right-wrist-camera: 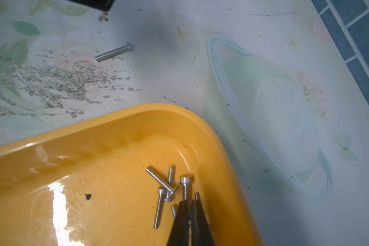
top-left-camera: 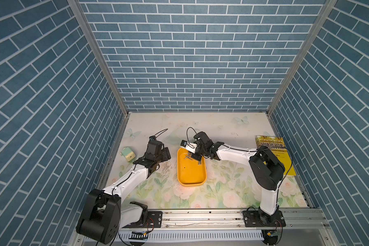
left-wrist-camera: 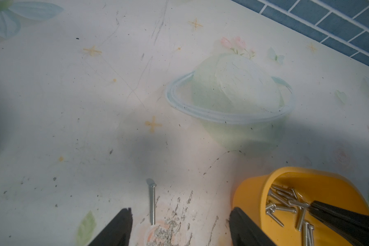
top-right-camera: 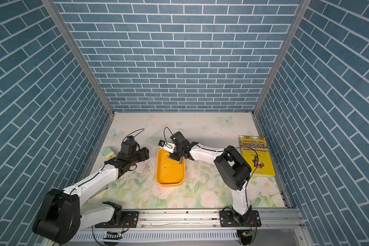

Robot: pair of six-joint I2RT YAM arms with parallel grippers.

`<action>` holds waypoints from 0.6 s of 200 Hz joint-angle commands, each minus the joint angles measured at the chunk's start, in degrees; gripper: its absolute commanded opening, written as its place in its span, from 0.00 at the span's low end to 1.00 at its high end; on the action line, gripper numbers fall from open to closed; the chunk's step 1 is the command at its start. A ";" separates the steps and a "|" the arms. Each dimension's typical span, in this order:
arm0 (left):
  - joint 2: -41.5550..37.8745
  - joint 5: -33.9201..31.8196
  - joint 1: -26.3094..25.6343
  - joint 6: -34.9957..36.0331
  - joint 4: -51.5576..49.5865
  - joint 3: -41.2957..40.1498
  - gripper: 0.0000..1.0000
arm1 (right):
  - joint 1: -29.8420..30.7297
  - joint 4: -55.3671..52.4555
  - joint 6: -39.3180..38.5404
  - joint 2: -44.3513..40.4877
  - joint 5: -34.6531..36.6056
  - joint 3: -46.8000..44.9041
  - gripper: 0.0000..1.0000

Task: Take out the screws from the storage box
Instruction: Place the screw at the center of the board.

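While the near half of the storage box [top-left-camera: 191, 173] lies bare at the lower middle of a top view, the screws [right-wrist-camera: 168, 187] are heaped in its far corner, crossing one another, and the right hand [right-wrist-camera: 189, 202] reaches down among them. Its two black fingers are pressed fully together, with the shaft of a socket-headed screw running under the tips at the lower centre of the right wrist view. Whether that screw is truly pinched or only touched cannot be told. The step looks like drawing one screw from the heap. To do it well, the lift should be slow and straight up, so that crossed neighbours slide off rather than ride along. The screw should also clear the low wall before any sideways travel. If the tips come up empty, it would be better to part them a little and straddle a screw lying alone than to stab the tangle again. Left of the box, the left hand [left-wrist-camera: 180, 223] hangs over the flowered counter [top-left-camera: 200, 127] with its fingers spread wide and nothing in them. One loose screw [left-wrist-camera: 152, 204] lies flat on the mat between them, beside a scuffed patch [right-wrist-camera: 51, 85], which would be a sensible place to set the next one down low so it cannot roll. Further out, a pencil sharpener [top-left-camera: 128, 156] sits at mid-left and a yellow book [top-left-camera: 273, 153] at mid-right, both well apart from the work.
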 commanded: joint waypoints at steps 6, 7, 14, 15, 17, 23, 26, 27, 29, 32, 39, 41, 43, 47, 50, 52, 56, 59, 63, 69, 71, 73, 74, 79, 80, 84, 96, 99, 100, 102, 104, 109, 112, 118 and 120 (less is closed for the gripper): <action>0.14 -0.07 0.25 0.68 0.62 -0.31 0.76 | -0.24 1.18 0.03 -3.01 -0.81 -1.39 0.00; 0.12 -0.07 0.25 0.67 0.60 -0.34 0.76 | -0.25 1.21 0.03 -3.07 -0.76 -1.42 0.00; 0.24 -0.03 0.27 0.72 0.67 -0.37 0.76 | -0.23 1.85 0.26 -3.71 -0.47 -1.81 0.00; 0.30 -0.01 0.26 0.77 0.67 -0.37 0.76 | -0.24 1.99 0.32 -3.82 -0.41 -1.89 0.00; 0.28 0.01 0.27 0.81 0.67 -0.42 0.76 | -0.32 2.26 0.41 -4.06 -0.33 -2.06 0.00; 0.35 0.17 0.25 0.78 0.73 -0.45 0.76 | -0.34 3.21 0.66 -4.90 -0.01 -2.77 0.00; 0.40 0.26 0.25 0.83 0.75 -0.41 0.76 | -0.41 3.72 0.86 -5.47 0.21 -3.13 0.00; 0.47 0.32 0.25 0.83 0.75 -0.43 0.76 | -0.42 3.98 0.88 -5.67 0.28 -3.21 0.00; 0.45 0.42 0.25 0.87 0.75 -0.39 0.76 | -0.42 4.15 0.90 -5.85 0.31 -3.38 0.00; 0.46 0.59 0.26 0.99 0.83 -0.45 0.76 | -0.43 5.03 1.07 -6.69 0.49 -4.02 0.00; 0.47 1.11 0.25 1.31 0.95 -0.43 0.76 | -0.51 6.20 1.22 -8.01 0.90 -5.08 0.00; 0.45 1.26 0.25 1.38 0.98 -0.43 0.76 | -0.47 6.72 1.36 -8.51 1.10 -5.37 0.00; 0.38 1.42 0.18 1.49 1.05 -0.39 0.76 | -0.47 7.45 1.53 -9.29 1.44 -5.97 0.00; 0.25 1.76 0.16 1.68 1.25 -0.51 0.76 | -0.49 8.17 1.72 -10.08 1.86 -6.62 0.00; 0.15 1.96 0.08 1.75 1.39 -0.53 0.76 | -0.59 8.92 1.98 -10.87 2.32 -7.10 0.00; 0.06 2.13 0.01 1.85 1.48 -0.59 0.76 | -0.67 9.31 2.08 -11.40 2.62 -7.59 0.00; -0.14 2.28 -0.12 1.96 1.62 -0.63 0.76 | -0.74 10.08 2.32 -12.38 3.01 -8.25 0.00; -0.41 2.37 -0.25 2.04 1.72 -0.71 0.76 | -0.82 10.63 2.47 -13.16 3.06 -8.82 0.00; -0.61 2.39 -0.40 2.15 1.80 -0.73 0.76 | -1.00 11.26 2.82 -14.10 3.07 -9.53 0.00; -1.17 2.41 -0.61 2.33 1.91 -0.76 0.76 | -1.32 12.24 3.30 -15.56 4.73 -10.70 0.00; -1.36 2.46 -0.73 2.39 1.97 -0.80 0.76 | -1.42 12.61 3.49 -16.02 4.87 -11.08 0.00; -1.52 2.56 -0.81 2.49 2.07 -0.81 0.76 | -1.51 12.94 3.68 -16.47 5.08 -11.52 0.00; -1.55 2.56 -0.85 2.53 2.07 -0.81 0.76 | -1.59 13.16 3.79 -16.70 5.13 -11.67 0.00; -2.01 2.56 -1.25 2.71 2.27 -0.85 0.76 | -1.95 13.93 4.30 -17.72 5.60 -12.63 0.00; -2.10 2.56 -1.29 2.73 2.26 -0.83 0.76 | -1.98 14.09 4.45 -17.90 5.65 -12.84 0.00; -2.54 2.52 -1.68 2.92 2.40 -0.92 0.76 | -2.32 14.65 5.01 -18.69 5.92 -13.55 0.00; -3.55 2.39 -3.07 3.57 2.98 -0.99 0.76 | -3.49 16.28 6.86 -20.65 6.66 -15.69 0.00; -3.71 2.37 -3.45 3.73 3.13 -0.96 0.76 | -3.85 16.59 7.44 -21.09 6.81 -16.21 0.00; -3.83 2.33 -3.62 3.72 3.17 -0.97 0.76 | -3.94 16.74 7.60 -21.17 6.83 -16.43 0.00; -3.92 2.24 -3.93 3.88 3.21 -0.96 0.76 | -4.19 16.89 7.90 -21.45 6.93 -16.75 0.00; -4.05 2.22 -4.25 4.00 3.26 -0.98 0.76 | -4.42 17.11 8.30 -21.71 7.00 -17.05 0.00; -4.27 2.01 -5.06 4.35 3.35 -0.75 0.76 | -5.03 17.45 9.11 -22.22 7.02 -17.95 0.00; -4.38 1.86 -5.70 4.52 3.41 -0.60 0.76 | -5.30 17.62 9.43 -22.41 7.21 -18.54 0.00; -4.48 1.34 -7.02 4.96 3.33 -0.26 0.76 | -5.90 17.98 10.30 -22.95 7.72 -19.56 0.00; -4.41 1.12 -7.41 5.13 3.31 -0.13 0.76 | -6.13 18.17 10.62 -23.10 7.90 -19.97 0.00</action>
